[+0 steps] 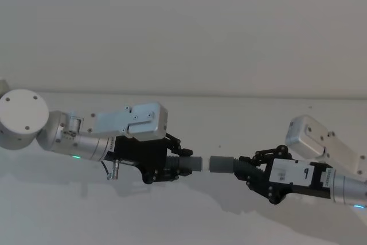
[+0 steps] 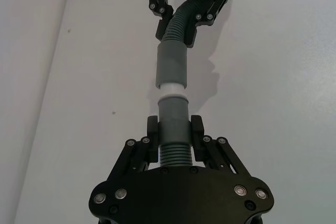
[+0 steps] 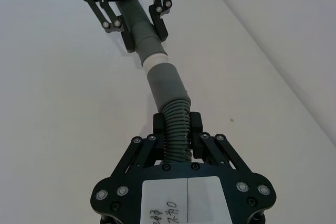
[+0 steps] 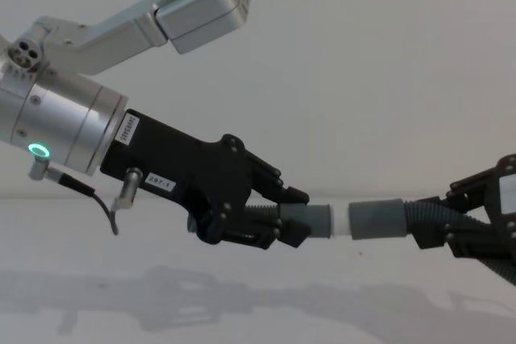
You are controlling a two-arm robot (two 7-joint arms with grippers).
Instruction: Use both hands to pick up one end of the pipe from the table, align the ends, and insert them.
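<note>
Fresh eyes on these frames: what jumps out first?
Two dark-grey ribbed hose pieces held end to end above the white table, mid-frame in the head view. The left black two-finger tool clamps the white-tipped hose piece; the right tool clamps the other hose piece. The white tip sits at the mouth of the plain grey cuff, nearly in line, not fully inserted.
</note>
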